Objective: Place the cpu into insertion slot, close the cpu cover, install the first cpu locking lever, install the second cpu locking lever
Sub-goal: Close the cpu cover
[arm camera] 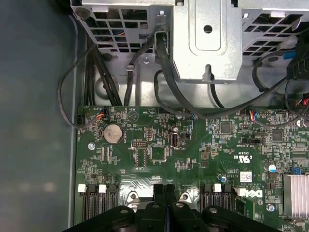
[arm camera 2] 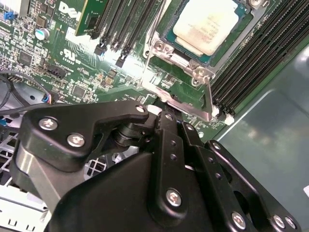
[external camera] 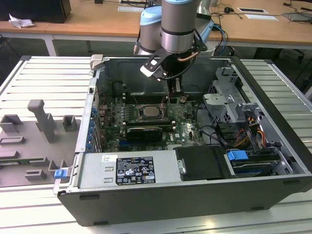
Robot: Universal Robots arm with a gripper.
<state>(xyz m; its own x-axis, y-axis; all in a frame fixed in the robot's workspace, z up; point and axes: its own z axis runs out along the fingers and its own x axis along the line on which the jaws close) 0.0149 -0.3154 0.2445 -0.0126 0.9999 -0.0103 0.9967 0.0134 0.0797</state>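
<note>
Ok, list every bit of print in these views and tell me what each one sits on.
White label on the grey metal housing, exterior view: print too small to read.
The cpu, second wrist view: faint marking, blurred.
Motherboard, first wrist view: a white logo and tiny component lettering, too small to read.

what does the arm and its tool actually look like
The arm is a silver-grey cylinder with a dark band and a pale blue joint cap. A black cable loops beside it. The tool is matte black, built of angular linked plates fastened with silver screws.
</note>
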